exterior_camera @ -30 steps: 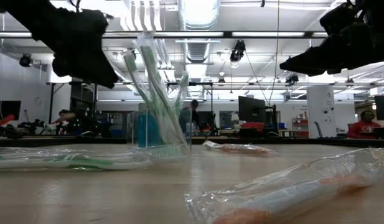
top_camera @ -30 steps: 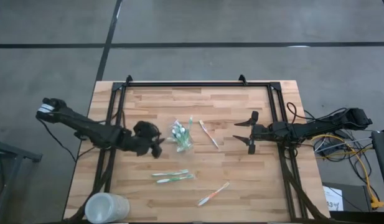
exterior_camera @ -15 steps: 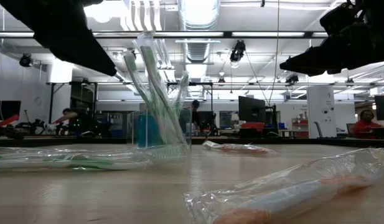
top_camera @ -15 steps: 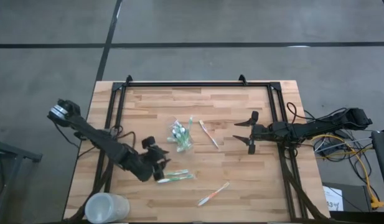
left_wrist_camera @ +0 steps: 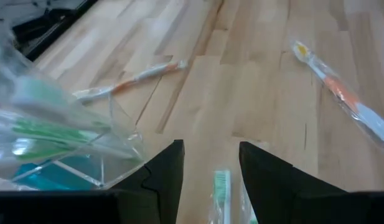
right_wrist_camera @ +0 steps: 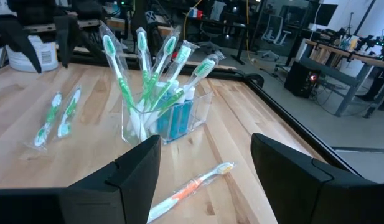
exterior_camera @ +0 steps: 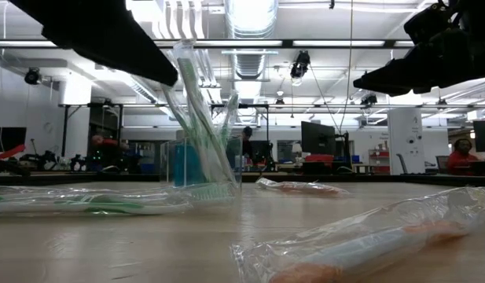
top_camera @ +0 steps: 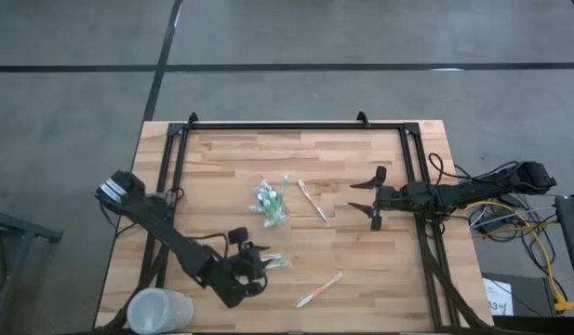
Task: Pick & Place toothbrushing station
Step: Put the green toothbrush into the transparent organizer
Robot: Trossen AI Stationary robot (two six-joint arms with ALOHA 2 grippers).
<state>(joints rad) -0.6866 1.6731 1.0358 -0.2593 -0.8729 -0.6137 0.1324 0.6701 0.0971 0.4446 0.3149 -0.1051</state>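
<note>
Right wrist view: clear holder point(right_wrist_camera: 170, 118) contains wrapped green toothbrushes point(right_wrist_camera: 145, 62), blue tubes point(right_wrist_camera: 178, 115).

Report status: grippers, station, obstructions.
Left gripper open over green wrapped toothbrushes; right gripper open, waiting. Toothbrushing station upright mid-table, untouched. Nothing blocking.

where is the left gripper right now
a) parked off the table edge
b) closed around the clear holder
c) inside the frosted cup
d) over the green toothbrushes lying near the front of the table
d: in the high view the left gripper hangs open over the wrapped green toothbrushes lying flat, apart from the clear holder and the frosted cup; its wrist view shows a green brush head between its fingers.
</note>
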